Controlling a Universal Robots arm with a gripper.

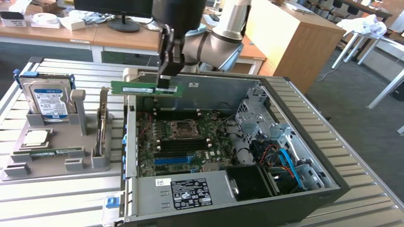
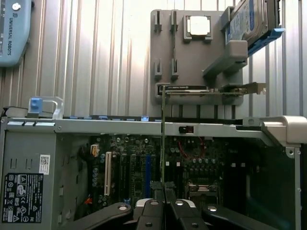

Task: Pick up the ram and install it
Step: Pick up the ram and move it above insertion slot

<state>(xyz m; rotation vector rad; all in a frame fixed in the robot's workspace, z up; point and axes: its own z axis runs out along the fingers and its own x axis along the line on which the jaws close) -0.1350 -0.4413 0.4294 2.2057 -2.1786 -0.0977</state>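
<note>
exterior view: the gripper [image 1: 165, 86] is clenched on the ram [image 1: 136, 87], holding it level in the air over the open computer case [image 1: 218, 90], above the motherboard [image 1: 183, 142]. wrist view: the ram [image 2: 163, 143] shows edge-on between the fingers [image 2: 152, 210], over the motherboard; the grey parts holder [image 2: 192, 62] lies beyond the case wall.

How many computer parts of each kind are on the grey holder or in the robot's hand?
Hard drive: 1
Processor chip: 1
Ram sticks: 2, the held ram gripped in the hand, and a second stick standing on edge in the grey holder
Expansion card with a metal bracket: 1
Total: 5
</note>
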